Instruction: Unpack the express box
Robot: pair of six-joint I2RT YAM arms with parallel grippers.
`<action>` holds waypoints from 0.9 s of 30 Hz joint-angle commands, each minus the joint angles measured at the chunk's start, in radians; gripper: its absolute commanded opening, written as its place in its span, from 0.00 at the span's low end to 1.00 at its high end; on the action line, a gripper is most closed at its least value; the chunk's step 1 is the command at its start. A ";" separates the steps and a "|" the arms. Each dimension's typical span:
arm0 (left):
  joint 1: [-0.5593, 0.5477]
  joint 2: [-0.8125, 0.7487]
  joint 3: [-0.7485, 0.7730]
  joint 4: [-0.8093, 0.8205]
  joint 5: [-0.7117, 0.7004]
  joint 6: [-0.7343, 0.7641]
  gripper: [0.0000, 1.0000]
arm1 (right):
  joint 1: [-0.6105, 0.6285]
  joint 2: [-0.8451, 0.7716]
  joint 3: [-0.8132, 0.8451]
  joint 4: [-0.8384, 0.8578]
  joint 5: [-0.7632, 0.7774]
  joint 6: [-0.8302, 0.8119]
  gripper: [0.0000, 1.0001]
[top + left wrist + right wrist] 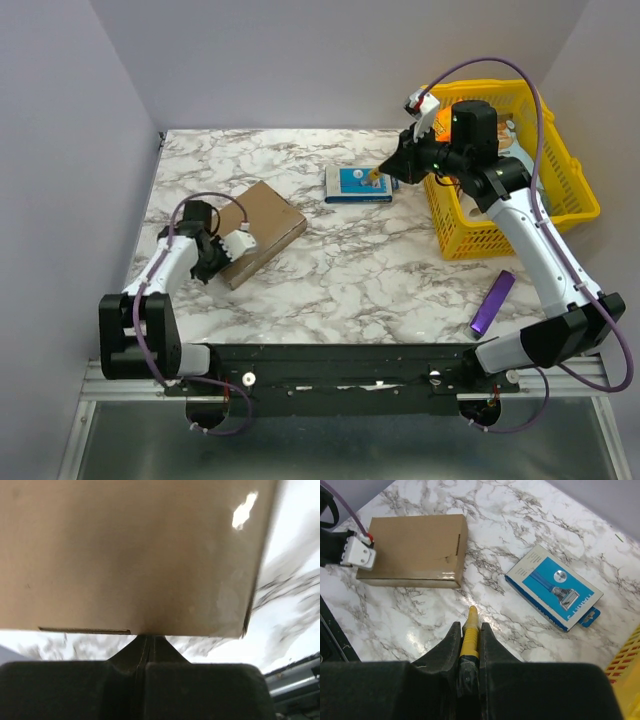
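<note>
The express box [262, 232] is a flat brown cardboard mailer lying closed on the left of the marble table; it also shows in the right wrist view [412, 550]. My left gripper [228, 248] is shut, its jaws pressed together with nothing seen between them, and its tips [148, 639] touch the box's near edge [130, 555]. My right gripper [385, 172] is shut on a yellow-and-black cutter tool [470, 635] and holds it in the air, tip pointing down at bare table between the express box and a blue box.
A small blue box with a white label [358, 184] lies at the back middle, also in the right wrist view [552, 586]. A yellow plastic basket [570, 200] stands at the right. A purple stick-shaped object [493, 302] lies at the front right.
</note>
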 commanded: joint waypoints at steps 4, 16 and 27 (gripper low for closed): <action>-0.402 -0.044 0.045 0.120 0.173 -0.043 0.00 | 0.001 0.011 -0.001 0.037 0.023 -0.001 0.00; -0.387 0.132 0.490 0.194 0.229 -0.599 0.43 | 0.001 -0.022 -0.046 0.046 0.064 -0.007 0.00; -0.162 0.388 0.641 0.287 -0.104 -0.928 0.49 | 0.001 -0.064 -0.122 0.053 -0.002 -0.036 0.00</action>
